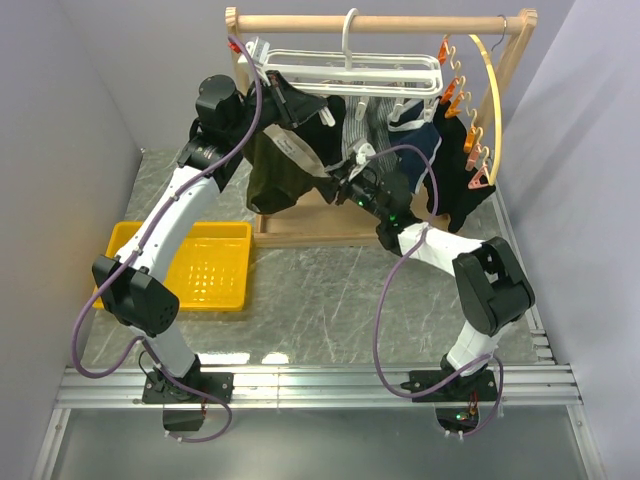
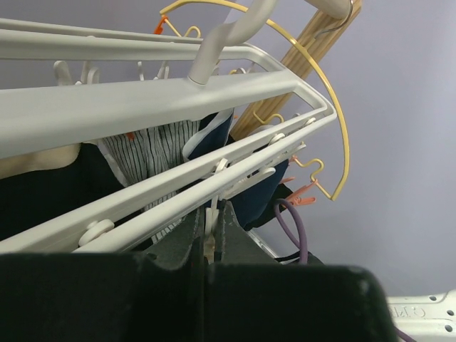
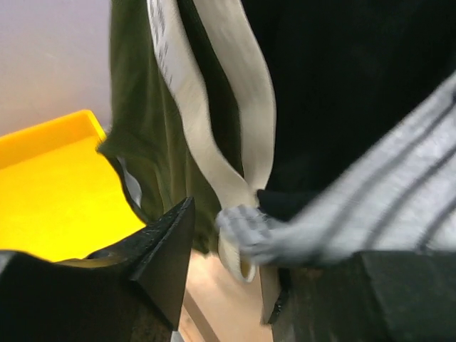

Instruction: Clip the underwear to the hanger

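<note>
The white grid hanger hangs by its hook from the wooden rod; its bars fill the left wrist view. My left gripper is up at the hanger's left front, shut on a dangling white clip pinched between its fingers. The olive-green underwear hangs below it, its beige waistband twisted into a loop. My right gripper is open at the underwear's lower right. The waistband loop hangs between its jaws, close to the right finger.
A wooden rack frame carries the hanger and a yellow hoop with orange clips. Striped, navy and black garments hang to the right. Striped cloth drapes over my right finger. A yellow basket sits at the left.
</note>
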